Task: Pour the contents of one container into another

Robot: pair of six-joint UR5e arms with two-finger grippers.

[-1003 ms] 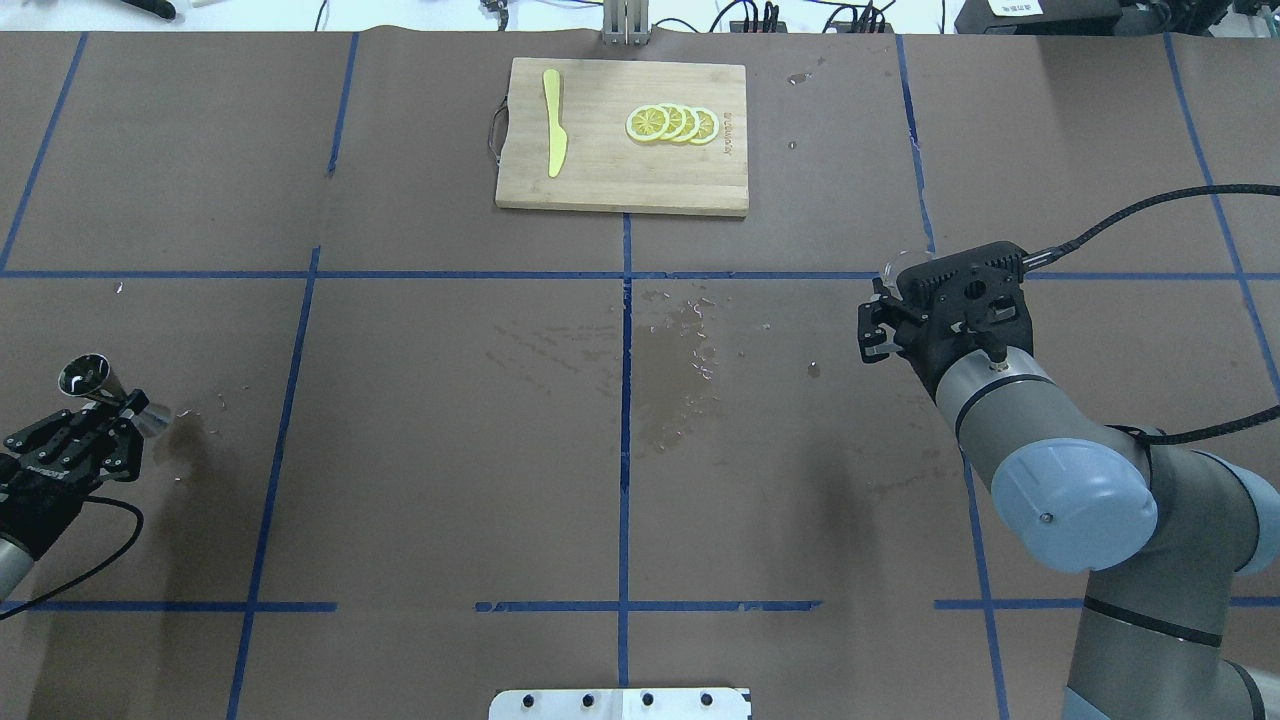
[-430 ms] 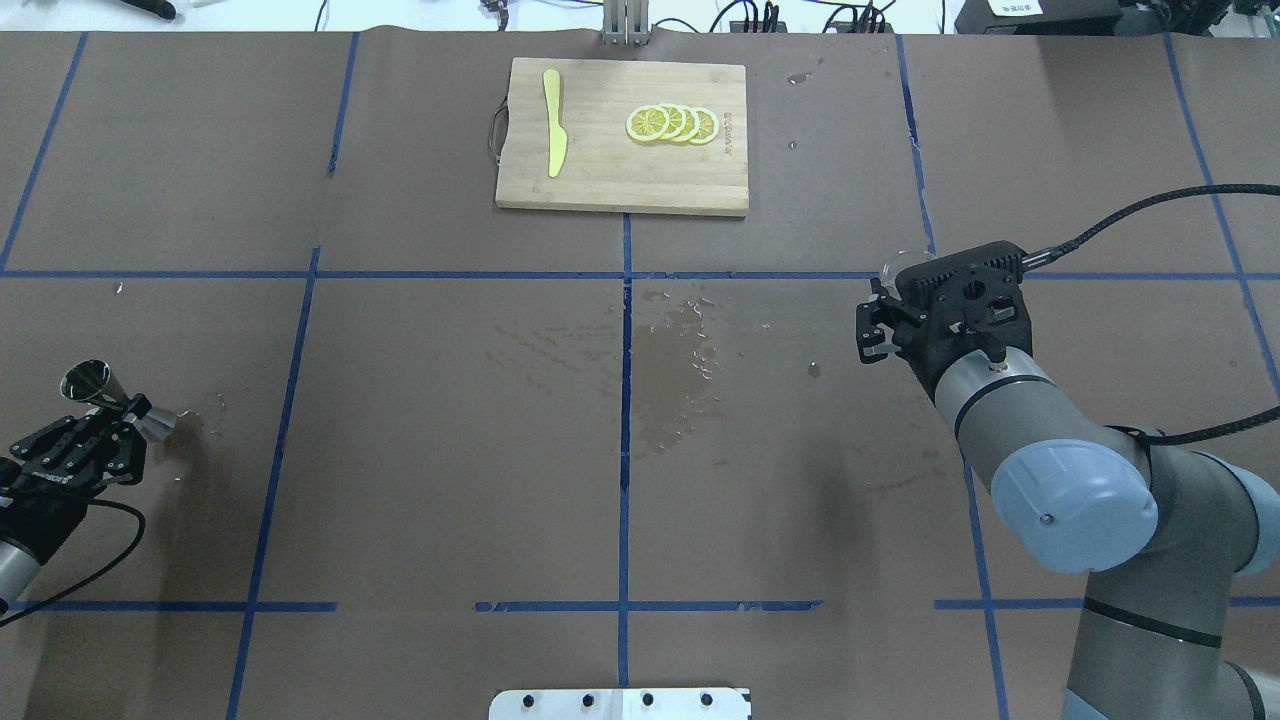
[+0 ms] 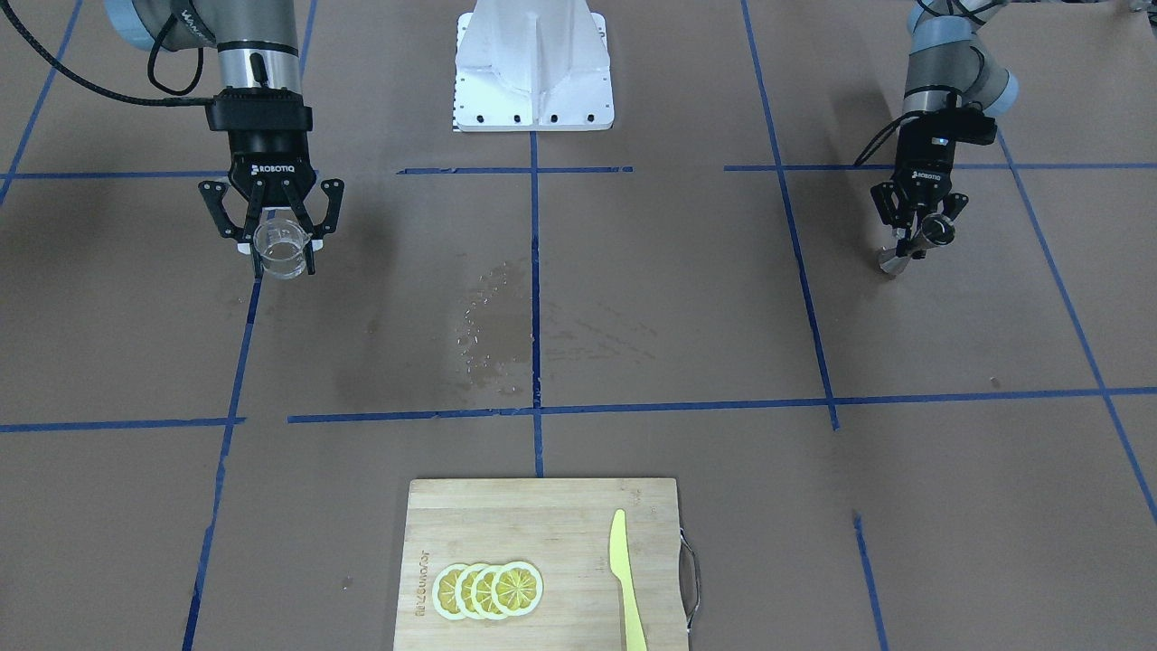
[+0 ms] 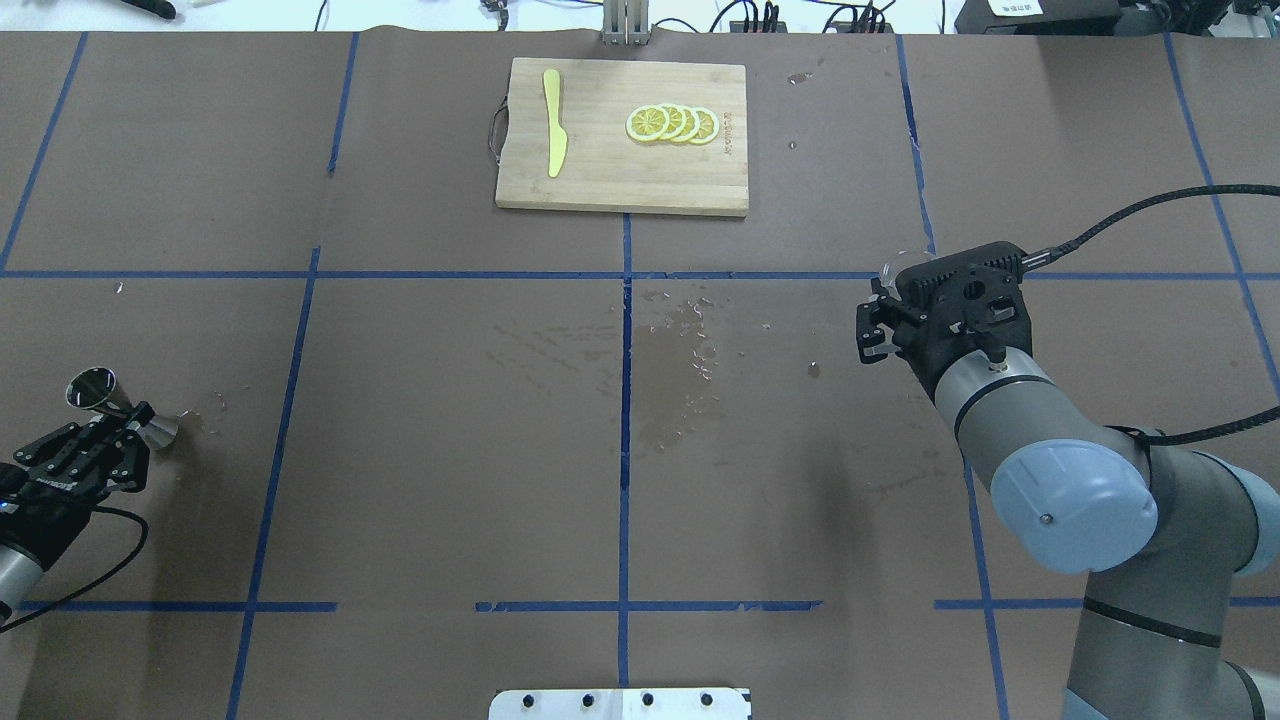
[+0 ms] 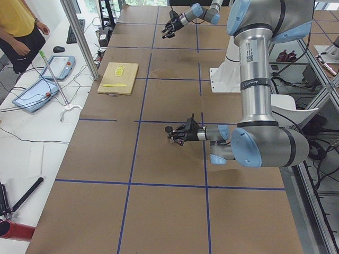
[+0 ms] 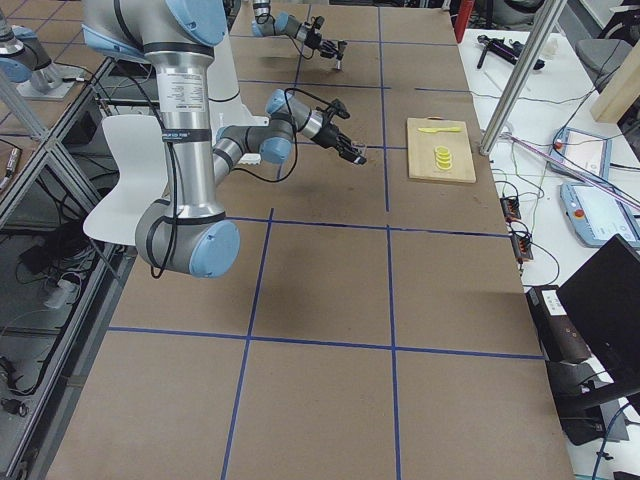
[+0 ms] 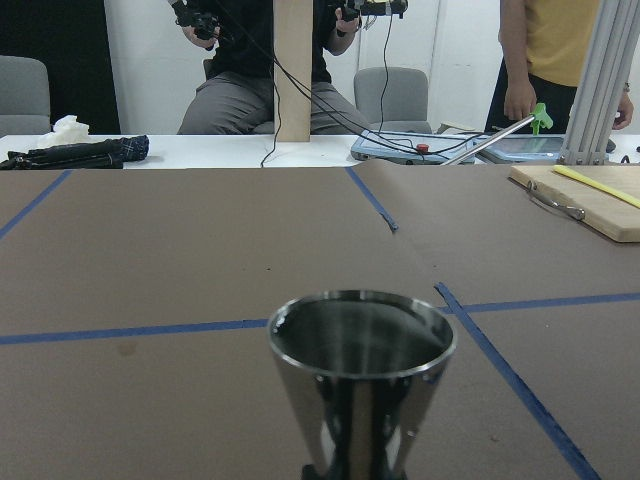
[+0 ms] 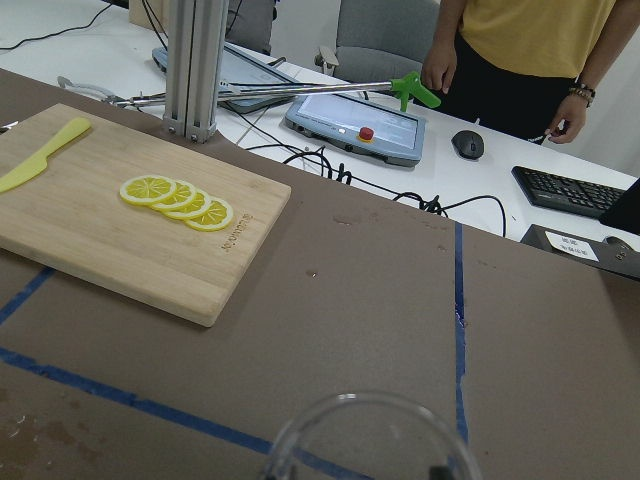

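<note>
Right hand [image 3: 284, 263] closed around clear glass cup [image 3: 278, 242]; cup upright, off cutting board [image 3: 560, 529] to robot's right, nearer robot. Left hand [image 3: 920, 237] clamped on steel jigger [image 3: 895, 260] waist; jigger tilted, well left of board.

In the front-facing view my right arm comes in at the upper left. Its wrist reaches out toward the bottom of the frame. The right gripper [image 3: 282, 260] has both fingers pressed on the sides of the glass cup [image 3: 280, 242]. My left arm looks small in the upper right of that view, bent and leaning down. The left gripper [image 3: 920, 240] pinches the jigger [image 4: 92, 390] at its thin middle. From above, the left gripper sits at the far left edge and the right gripper sits right of the middle.
</note>
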